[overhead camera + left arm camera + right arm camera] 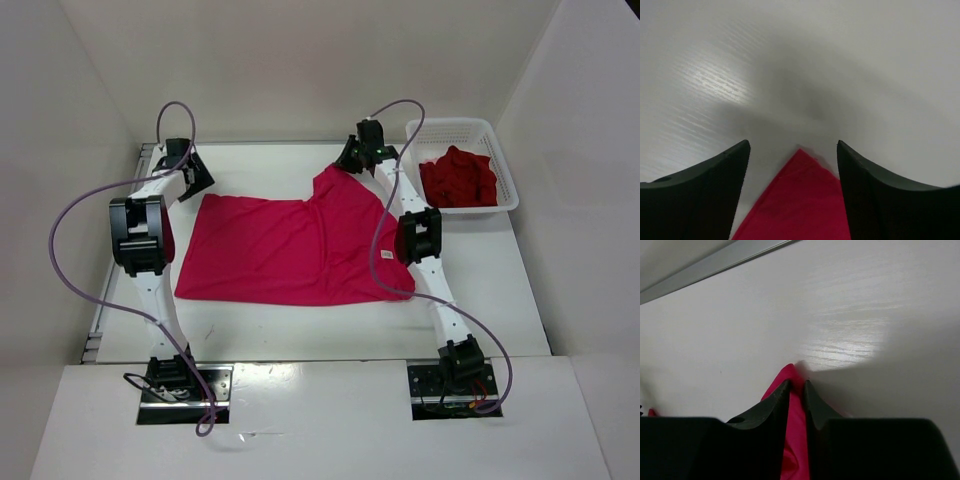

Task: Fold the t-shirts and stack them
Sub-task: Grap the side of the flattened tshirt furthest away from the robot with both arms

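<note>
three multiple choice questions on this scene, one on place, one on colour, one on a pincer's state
1. Where is the dark red shirt? A in the basket; B on the floor; C on the wall.
2. What colour is the spread shirt on the table? A white; B magenta; C blue.
3. How is the right pincer? A wide open; B out of view; C shut on the spread shirt.
Answers: 1 A, it lies bunched inside the basket. 2 B, the cloth is bright magenta. 3 C, its fingers pinch the cloth edge.
</note>
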`<state>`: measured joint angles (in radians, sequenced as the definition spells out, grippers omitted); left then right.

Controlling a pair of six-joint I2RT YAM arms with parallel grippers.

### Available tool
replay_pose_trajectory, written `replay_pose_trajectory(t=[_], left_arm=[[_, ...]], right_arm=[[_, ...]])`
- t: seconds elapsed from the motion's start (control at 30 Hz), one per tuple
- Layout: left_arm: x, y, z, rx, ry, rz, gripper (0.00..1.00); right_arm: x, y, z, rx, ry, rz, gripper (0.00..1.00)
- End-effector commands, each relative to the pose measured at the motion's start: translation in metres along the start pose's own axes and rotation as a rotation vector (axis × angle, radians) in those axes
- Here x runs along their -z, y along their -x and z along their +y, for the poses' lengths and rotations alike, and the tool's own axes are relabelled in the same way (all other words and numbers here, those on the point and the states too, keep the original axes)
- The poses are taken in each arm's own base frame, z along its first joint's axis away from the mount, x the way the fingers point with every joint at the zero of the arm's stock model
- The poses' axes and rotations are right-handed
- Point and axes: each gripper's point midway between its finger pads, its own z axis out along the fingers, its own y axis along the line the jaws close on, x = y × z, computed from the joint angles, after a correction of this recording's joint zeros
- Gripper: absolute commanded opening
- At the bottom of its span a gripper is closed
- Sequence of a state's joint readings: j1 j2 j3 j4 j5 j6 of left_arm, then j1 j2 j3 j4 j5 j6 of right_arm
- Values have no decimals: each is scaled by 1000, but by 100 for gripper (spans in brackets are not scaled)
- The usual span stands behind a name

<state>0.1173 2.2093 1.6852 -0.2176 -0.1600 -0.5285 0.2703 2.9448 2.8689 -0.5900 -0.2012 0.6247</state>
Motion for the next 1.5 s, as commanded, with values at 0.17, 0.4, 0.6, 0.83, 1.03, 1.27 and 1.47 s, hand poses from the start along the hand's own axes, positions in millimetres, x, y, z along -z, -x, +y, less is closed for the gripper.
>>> replay_pose_trajectory(t=[0.17, 0.4, 0.6, 0.83, 1.03, 1.27, 1.47], left_arm=[[-12, -15, -1, -22, -23, 32, 65], [-13, -20, -2, -22, -34, 41, 47], [-13, -28, 3, -23, -30, 50, 35], [-6, -23, -6, -12, -66, 48, 24], [-4, -25, -4, -13, -63, 56, 27], [-4, -28, -4, -31, -41, 67, 43], [-3, -32, 0, -42, -3, 69, 31]], right_arm=[[5, 3, 12, -24, 40, 5, 15], [22, 19, 18, 0, 33, -16, 14], [34, 37, 7, 1, 17, -33, 14], [53, 51, 16, 27, 28, -46, 13], [85, 78, 31, 79, 29, -98, 13], [93, 84, 29, 92, 22, -102, 13], [93, 84, 21, 82, 6, -93, 13]])
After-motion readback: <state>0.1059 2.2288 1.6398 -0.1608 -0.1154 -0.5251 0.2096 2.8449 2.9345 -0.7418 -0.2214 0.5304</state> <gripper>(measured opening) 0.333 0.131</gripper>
